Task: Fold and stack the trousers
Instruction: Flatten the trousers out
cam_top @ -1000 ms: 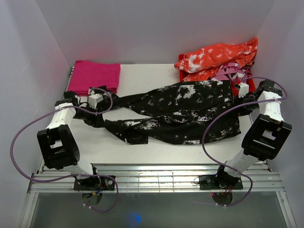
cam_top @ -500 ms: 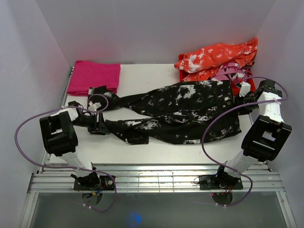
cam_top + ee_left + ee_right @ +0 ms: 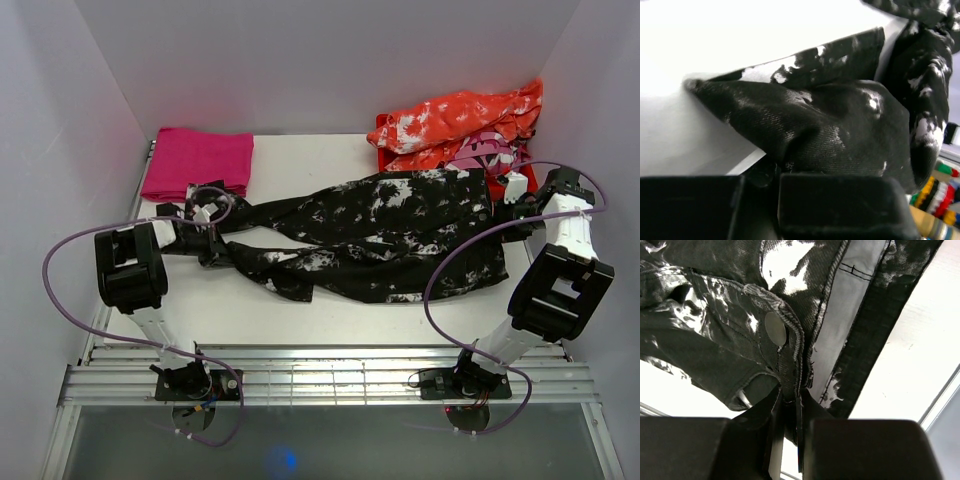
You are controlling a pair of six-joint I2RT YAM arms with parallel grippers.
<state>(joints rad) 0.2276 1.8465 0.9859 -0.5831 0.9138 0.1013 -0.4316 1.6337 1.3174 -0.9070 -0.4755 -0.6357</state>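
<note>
Your table (image 3: 300, 160) has the trousers (image 3: 400, 235) spread across its middle, waist to the right and two twisted legs trailing left. At the far right corner the orange-and-white garment (image 3: 460, 118) is heaped just behind the waist, close to the waistband. The folded magenta cloth (image 3: 198, 160) lies at the far left corner, just behind the leg ends.

Your left arm is folded sharply at the left edge, forearm reaching low to the right. The left gripper (image 3: 207, 243) sits at a leg's end. In its wrist view the fingers (image 3: 840, 205) are close together, with bunched black cloth just beyond their tips.

Your right arm bends up along the right edge, wrist turned inward. The right gripper (image 3: 505, 200) pinches the waistband just below the button (image 3: 775, 328).
</note>
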